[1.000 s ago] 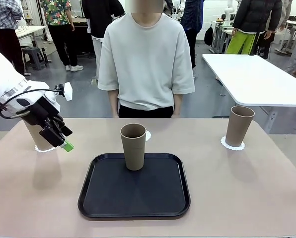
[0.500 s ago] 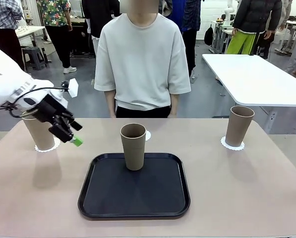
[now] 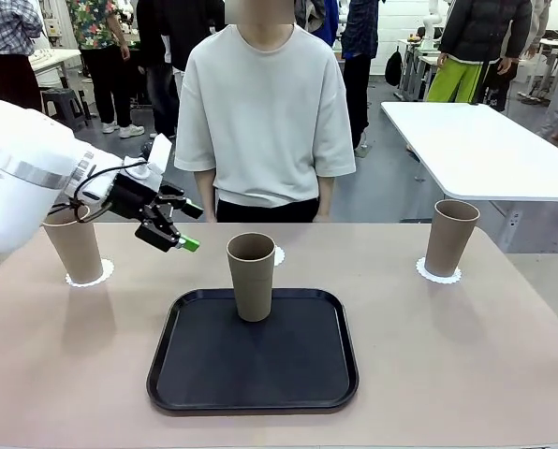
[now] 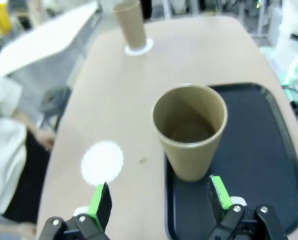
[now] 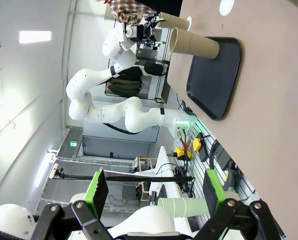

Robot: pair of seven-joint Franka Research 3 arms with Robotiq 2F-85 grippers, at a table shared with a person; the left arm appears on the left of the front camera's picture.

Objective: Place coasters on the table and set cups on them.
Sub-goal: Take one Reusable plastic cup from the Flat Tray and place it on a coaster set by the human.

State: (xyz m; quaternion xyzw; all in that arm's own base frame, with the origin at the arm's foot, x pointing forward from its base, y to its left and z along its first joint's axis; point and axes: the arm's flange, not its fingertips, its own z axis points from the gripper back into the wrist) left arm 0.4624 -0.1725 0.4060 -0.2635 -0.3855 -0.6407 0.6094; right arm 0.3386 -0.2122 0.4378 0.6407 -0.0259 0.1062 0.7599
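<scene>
Your left tool hangs wide open with nothing in it, just left of the middle tall tan-brown paper cup. That cup stands empty at the far edge of the black rounded-square tray. Just beyond it a bare white scalloped paper coaster lies on the beige table. The left cup stands on its coaster far left, the right cup on its coaster far right. Your right tool gapes wide too, gripping nothing.

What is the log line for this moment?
left hand open, aimed at cup on tray | right hand open | middle coaster bare
</scene>
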